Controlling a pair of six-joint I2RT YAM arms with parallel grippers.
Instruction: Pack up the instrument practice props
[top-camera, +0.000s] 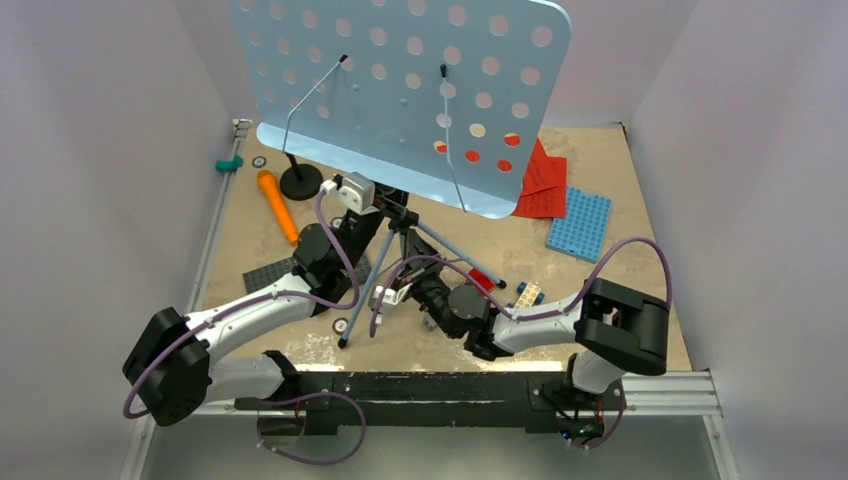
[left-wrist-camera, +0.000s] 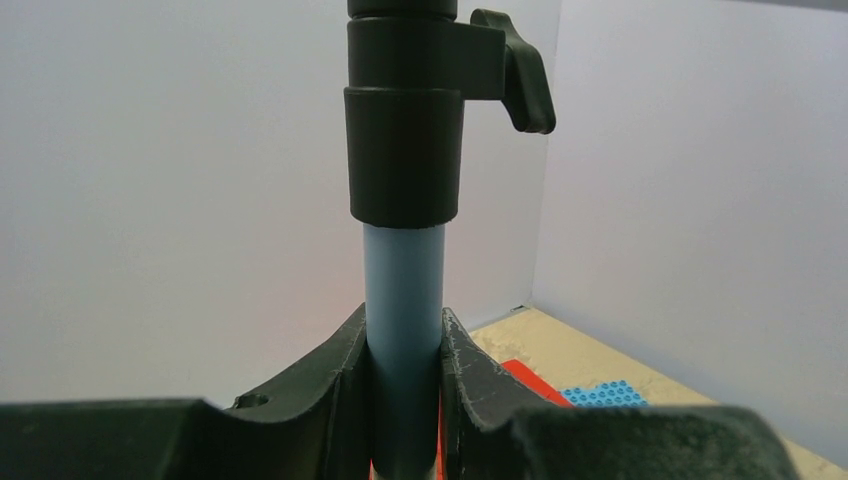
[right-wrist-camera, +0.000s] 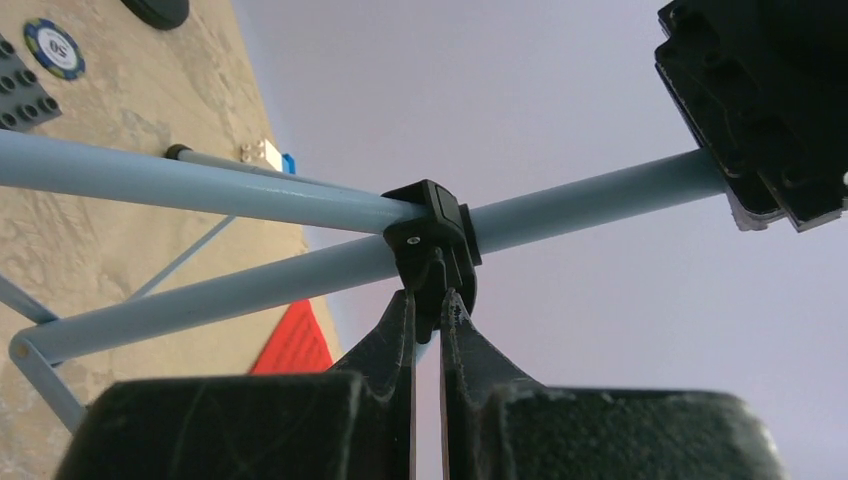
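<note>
White walls are enclosing the sandy tabletop (top-camera: 240, 225) where the music stand (top-camera: 400, 90) is standing. Left gripper (left-wrist-camera: 403, 330) is clamping its blue pole (left-wrist-camera: 403, 270) — steadying it — while the right gripper (right-wrist-camera: 428, 300), almost closed, is pinching the black leg joint (right-wrist-camera: 430, 225), probably to fold the legs.

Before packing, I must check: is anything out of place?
The orange toy microphone lies flat on the table beside the small black mic stand, not held in it. Red sheet-music pages lie loose too.
</note>
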